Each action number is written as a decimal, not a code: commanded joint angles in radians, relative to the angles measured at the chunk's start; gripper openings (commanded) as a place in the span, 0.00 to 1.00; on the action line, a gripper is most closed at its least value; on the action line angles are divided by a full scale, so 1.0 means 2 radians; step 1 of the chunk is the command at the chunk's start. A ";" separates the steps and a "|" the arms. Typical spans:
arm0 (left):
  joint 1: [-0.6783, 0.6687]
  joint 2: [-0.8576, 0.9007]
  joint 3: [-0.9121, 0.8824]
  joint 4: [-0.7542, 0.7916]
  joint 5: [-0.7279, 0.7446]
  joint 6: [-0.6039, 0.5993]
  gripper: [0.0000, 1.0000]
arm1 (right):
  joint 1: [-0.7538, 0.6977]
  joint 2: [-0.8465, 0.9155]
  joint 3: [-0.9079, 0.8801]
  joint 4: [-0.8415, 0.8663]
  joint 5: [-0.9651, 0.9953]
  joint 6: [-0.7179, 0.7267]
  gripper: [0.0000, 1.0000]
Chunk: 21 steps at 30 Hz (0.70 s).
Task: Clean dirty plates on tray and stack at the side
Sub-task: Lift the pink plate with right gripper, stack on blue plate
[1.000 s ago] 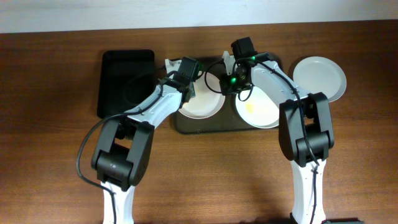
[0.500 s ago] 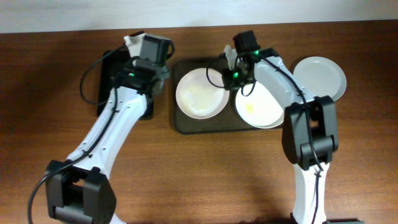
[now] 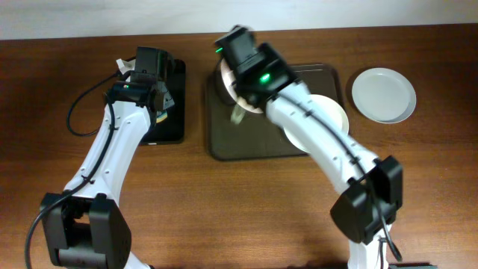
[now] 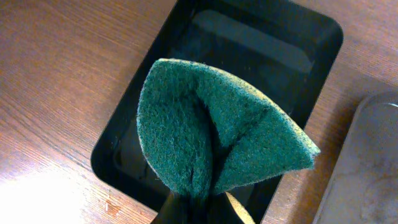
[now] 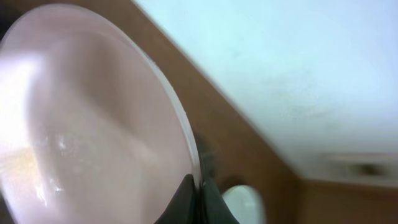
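Held plate (image 5: 93, 124): steeply tilted, rim nipped by right gripper (image 5: 198, 200); overhead view mostly hides it.
Left gripper (image 4: 189, 211): clamps green scouring pad (image 4: 211, 143) over black tray (image 4: 261, 43).

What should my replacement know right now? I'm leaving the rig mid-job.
Left gripper: shut on green scouring sponge, above the black tray.
Right gripper: shut on first plate by its rim, tilted over the brown tray.
Second plate: on the brown tray, partly under the right arm. Third plate: on the table right of the tray, apparently done.
Left: scrub first and second, stack on third.
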 commanded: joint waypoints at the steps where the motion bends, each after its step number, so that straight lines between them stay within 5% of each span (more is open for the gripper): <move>1: 0.008 -0.001 -0.004 -0.006 0.010 0.006 0.00 | 0.030 -0.010 0.006 0.027 0.147 -0.100 0.04; 7: 0.008 -0.001 -0.004 -0.008 0.010 0.006 0.00 | 0.045 -0.010 0.006 0.040 0.176 -0.171 0.04; 21: 0.008 -0.001 -0.004 -0.008 0.024 0.006 0.00 | 0.041 -0.010 0.006 0.040 0.186 -0.173 0.04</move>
